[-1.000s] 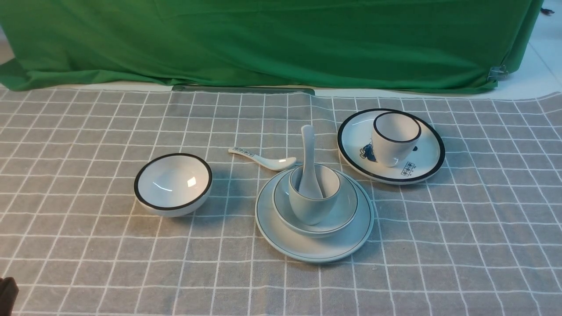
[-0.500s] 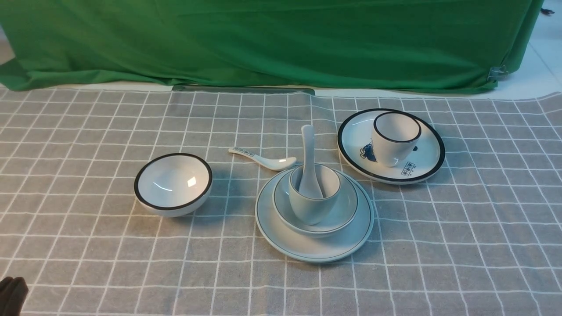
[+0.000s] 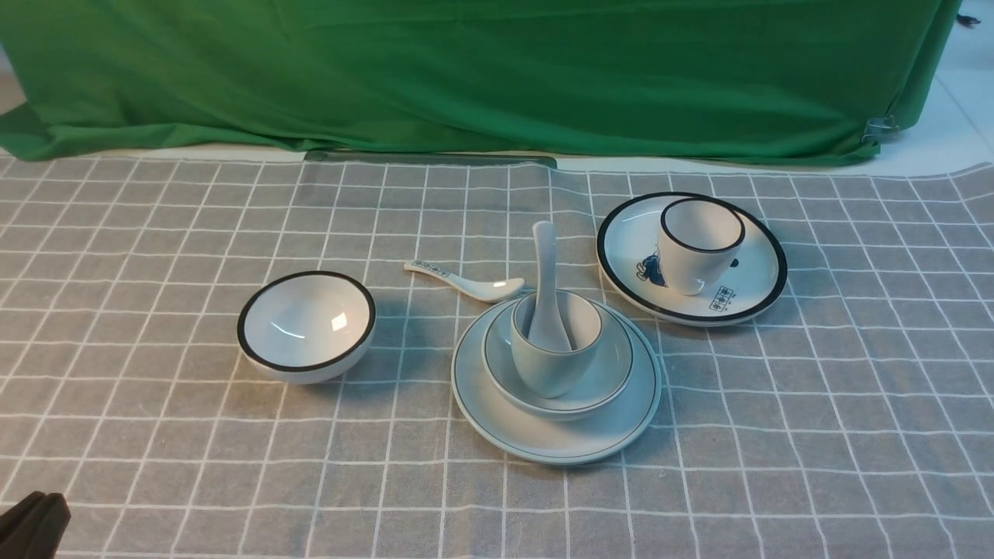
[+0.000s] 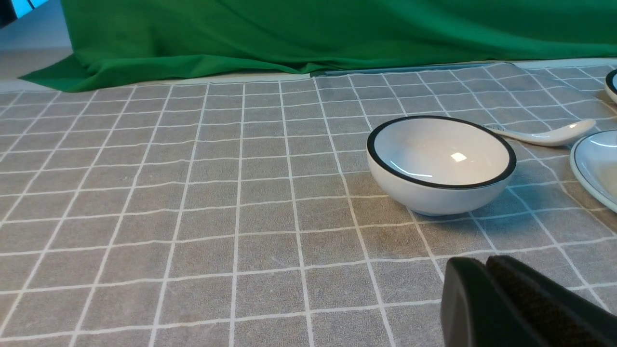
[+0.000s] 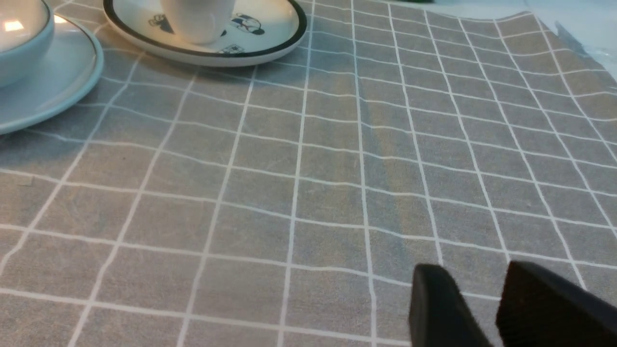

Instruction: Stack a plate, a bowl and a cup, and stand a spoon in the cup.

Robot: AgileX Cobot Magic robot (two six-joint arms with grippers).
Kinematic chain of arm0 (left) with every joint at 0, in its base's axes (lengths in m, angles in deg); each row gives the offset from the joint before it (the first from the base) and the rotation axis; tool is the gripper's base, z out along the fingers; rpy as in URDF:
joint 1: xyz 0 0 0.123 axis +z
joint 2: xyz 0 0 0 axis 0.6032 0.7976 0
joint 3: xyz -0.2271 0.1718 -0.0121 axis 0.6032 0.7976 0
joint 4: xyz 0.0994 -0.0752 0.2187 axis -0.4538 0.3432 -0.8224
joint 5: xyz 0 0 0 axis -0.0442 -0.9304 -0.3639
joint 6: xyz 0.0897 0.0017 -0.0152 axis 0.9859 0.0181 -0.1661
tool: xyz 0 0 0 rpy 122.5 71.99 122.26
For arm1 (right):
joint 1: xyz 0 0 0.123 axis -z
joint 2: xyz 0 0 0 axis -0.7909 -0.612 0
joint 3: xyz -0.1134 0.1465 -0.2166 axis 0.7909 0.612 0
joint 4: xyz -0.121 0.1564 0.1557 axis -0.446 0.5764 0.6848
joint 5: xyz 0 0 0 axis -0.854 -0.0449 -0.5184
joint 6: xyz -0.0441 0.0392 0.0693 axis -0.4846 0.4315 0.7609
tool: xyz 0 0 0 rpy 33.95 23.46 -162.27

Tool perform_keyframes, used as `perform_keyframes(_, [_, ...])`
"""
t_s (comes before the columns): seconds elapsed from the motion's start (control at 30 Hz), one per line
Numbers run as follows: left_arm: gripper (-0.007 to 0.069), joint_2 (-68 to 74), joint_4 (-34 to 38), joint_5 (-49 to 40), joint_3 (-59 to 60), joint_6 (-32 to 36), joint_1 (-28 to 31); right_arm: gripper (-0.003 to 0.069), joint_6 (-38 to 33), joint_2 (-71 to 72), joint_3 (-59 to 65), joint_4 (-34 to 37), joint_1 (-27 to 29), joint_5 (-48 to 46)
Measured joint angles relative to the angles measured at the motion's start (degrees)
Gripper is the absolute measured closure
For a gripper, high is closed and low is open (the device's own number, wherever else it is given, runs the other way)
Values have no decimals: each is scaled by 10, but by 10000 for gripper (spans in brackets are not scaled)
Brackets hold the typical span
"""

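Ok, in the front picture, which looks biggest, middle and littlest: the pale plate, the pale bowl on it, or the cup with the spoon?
1. The plate, widest across.
2. The bowl, narrower, sitting on the plate.
3. The cup, smallest, standing in the bowl.
They are stacked together, so nearness barely matters.

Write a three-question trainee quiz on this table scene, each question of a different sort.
1. True or false: the plain white ceramic spoon stands in the small pale handleless cup.
2. What lies directly under the pale thin-rimmed bowl? A) grey checked tablecloth B) large pale thin-rimmed plate C) black-rimmed printed plate
3. Fill in: the left gripper is ____.

Key: 1 true; 2 B, the large pale thin-rimmed plate; 3 shut.
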Motion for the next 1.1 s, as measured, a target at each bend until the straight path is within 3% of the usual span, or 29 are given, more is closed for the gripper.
perform_keyframes(1.1, [607,0,0,0,0,0,7,418,0,0,0,0,0,1])
